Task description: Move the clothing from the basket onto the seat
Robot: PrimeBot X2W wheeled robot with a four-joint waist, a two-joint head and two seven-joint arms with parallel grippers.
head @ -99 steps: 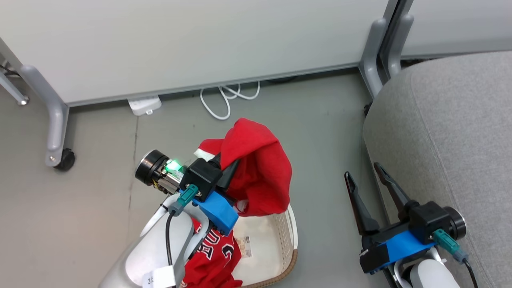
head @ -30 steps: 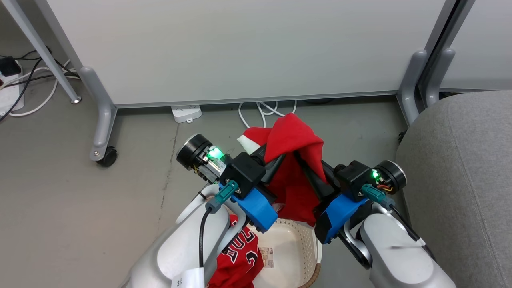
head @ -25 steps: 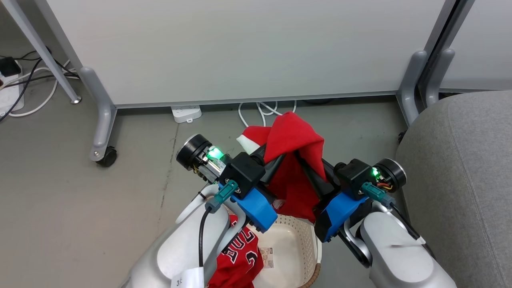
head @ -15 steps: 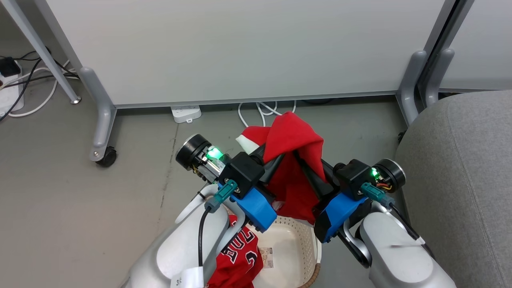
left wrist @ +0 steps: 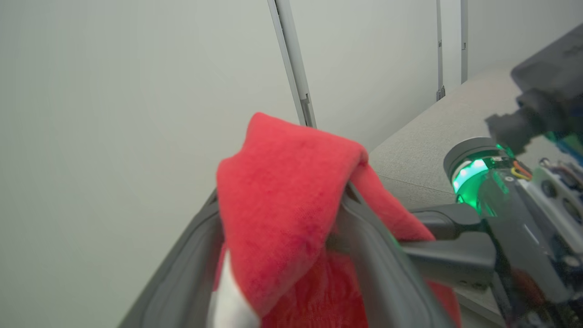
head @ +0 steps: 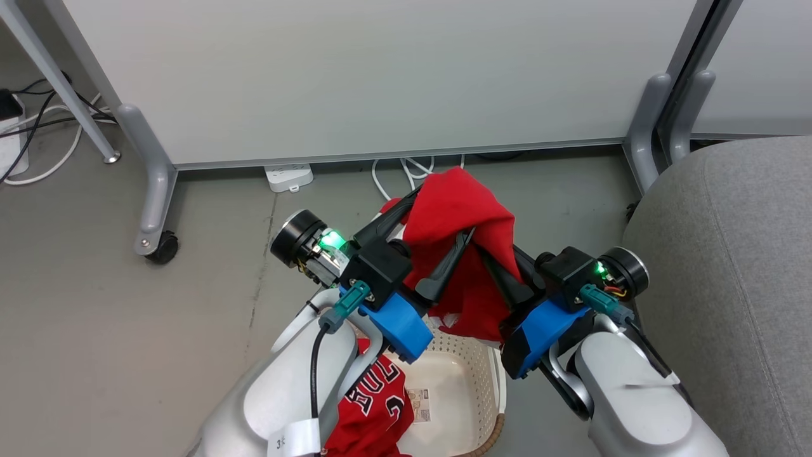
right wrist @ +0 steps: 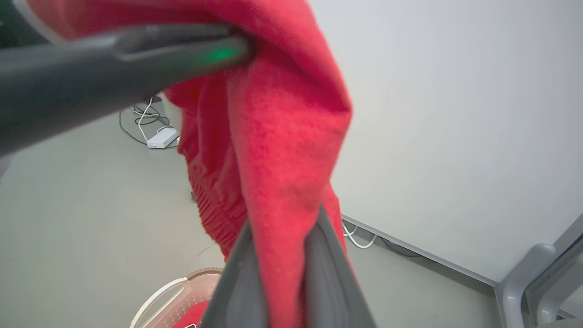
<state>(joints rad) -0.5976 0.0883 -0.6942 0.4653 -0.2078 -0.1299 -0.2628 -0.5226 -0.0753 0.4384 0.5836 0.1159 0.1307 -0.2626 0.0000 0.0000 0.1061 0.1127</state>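
The plain red garment (head: pixel 466 212) is held in the air above the far rim of the basket (head: pixel 493 381), and its lower folds hang down toward that rim. Up and to the right of the basket, the right gripper (head: pixel 491 263) is seen with its two dark fingers pressed together on a fold of this garment. In the right wrist view the red cloth is pinched between them and rises out of the pinch.

Up and to the left of the basket, the left gripper (head: pixel 442 212) is seen with its fingers (left wrist: pixel 378 264) spread wide. The cloth is draped over and between them, and it is not clamped. One of its fingers is also seen lying across the top of the right wrist view, against the cloth.

The BULLS jersey (head: pixel 371 406) is left inside the basket on its left side, partly covered by the left forearm. A paper label (head: pixel 419 405) is seen on the basket's bottom, just to the right of the jersey.

The grey seat (head: pixel 729 254) is found to the right of the basket, apart from it, with the right arm between the two. Beyond the basket a pale partition panel (head: pixel 380 76) is stood on grey legs. A white power strip (head: pixel 288 178) and a looped white cable (head: pixel 406 171) are laid on the floor (head: pixel 127 330) below its lower edge.
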